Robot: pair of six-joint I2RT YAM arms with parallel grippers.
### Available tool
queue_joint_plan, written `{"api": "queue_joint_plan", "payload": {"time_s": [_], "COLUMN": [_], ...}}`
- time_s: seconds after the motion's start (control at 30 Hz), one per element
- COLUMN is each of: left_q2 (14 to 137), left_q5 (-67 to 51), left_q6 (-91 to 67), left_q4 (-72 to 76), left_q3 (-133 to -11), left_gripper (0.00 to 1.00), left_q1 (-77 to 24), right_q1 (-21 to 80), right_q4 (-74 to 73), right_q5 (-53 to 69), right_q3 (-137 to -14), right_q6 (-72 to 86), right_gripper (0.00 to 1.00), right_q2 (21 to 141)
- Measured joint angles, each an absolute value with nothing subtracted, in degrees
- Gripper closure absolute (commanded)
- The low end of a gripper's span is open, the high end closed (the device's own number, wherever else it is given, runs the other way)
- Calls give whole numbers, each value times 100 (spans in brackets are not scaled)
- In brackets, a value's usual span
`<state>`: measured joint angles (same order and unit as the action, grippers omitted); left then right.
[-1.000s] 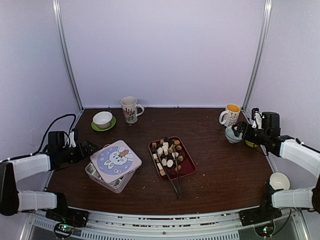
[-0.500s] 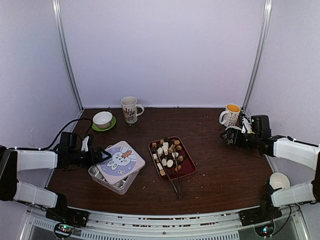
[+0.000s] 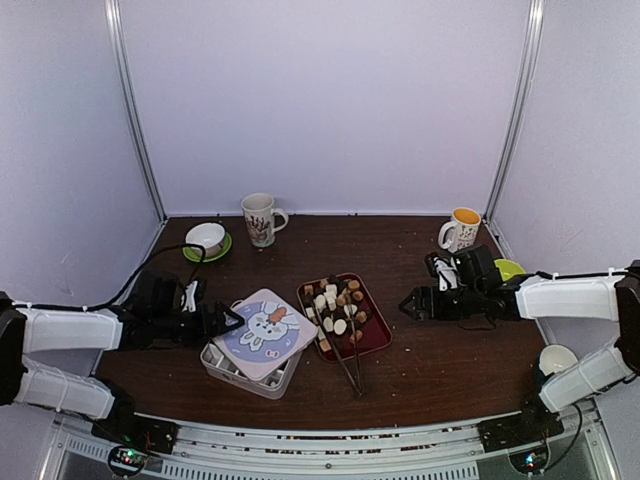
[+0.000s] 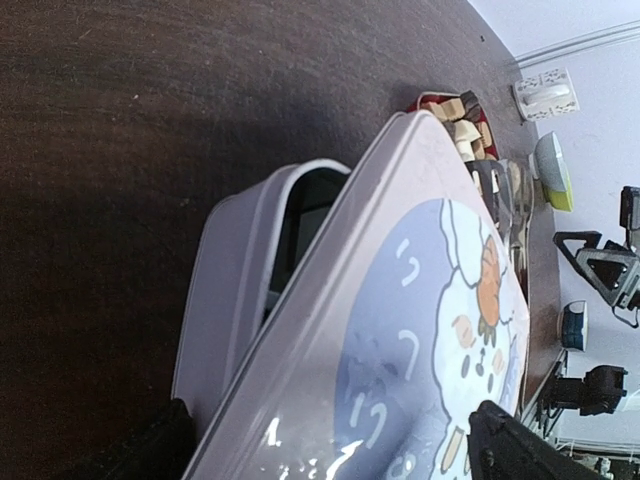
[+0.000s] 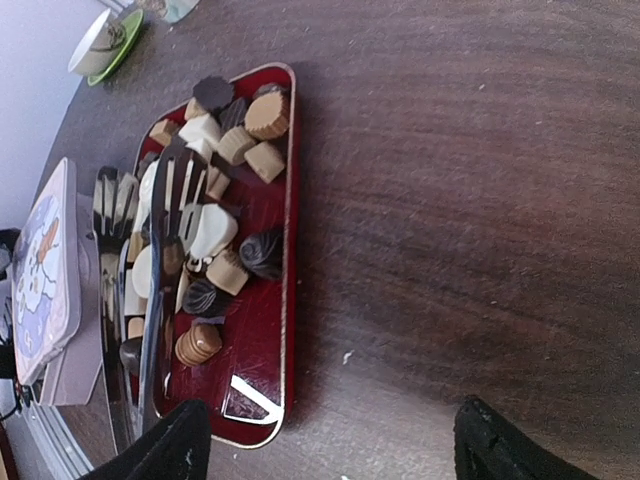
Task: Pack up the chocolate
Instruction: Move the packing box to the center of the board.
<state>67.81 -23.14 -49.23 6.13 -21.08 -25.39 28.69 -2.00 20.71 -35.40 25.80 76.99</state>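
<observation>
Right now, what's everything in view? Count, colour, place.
chocolate: many pieces, dark brown, tan and cream-white, on the tray
tray: one, dark red, table centre
tongs: one, metal, lying over the tray's near end
tin: one, grey, left of the tray
lid: one, lilac with a rabbit picture, askew on the tin
patterned mug: one, pale, back centre-left
orange-lined mug: one, white, back right
bowl: one, white, on the saucer
saucer: one, green, back left
dish: one, green, partly hidden behind the right arm
cup: one, white, near right
table: one, dark brown
left gripper: open, at the lid
right gripper: open, empty, right of the tray
</observation>
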Motion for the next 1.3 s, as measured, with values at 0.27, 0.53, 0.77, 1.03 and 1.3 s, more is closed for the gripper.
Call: {"api": "queue_joint_plan", "payload": {"time_s": [0.27, 0.53, 0.77, 1.03, 1.3], "left_q2": [5846, 4652, 4080, 3955, 4305], "left_q5": [-2005, -1883, -1664, -1581, -2058], "left_q6": [-4941, -5050, -5203, -5387, -5264], "left_q4": [-200, -1518, -3155, -3997, -3734], "left_q3": [-2108, -2104, -2504, -2545, -2150], "left_gripper": [2, 11, 19, 71, 99], "left_q1": [-2600, -2600, -2600, -2600, -2604], "right_q1": [3468, 3588, 3610, 3614, 3614], "right_q4": [-215, -215, -268, -327, -349], "right_q5": [1962, 1874, 1743, 1634, 1616], "right_q3": [-3634, -3651, -3651, -3651, -3651], "right_q6": [2655, 2744, 2744, 2742, 2735], "right_gripper": [15, 14, 13, 12, 12], "right_q2": [7985, 8005, 7957, 7784, 7756]}}
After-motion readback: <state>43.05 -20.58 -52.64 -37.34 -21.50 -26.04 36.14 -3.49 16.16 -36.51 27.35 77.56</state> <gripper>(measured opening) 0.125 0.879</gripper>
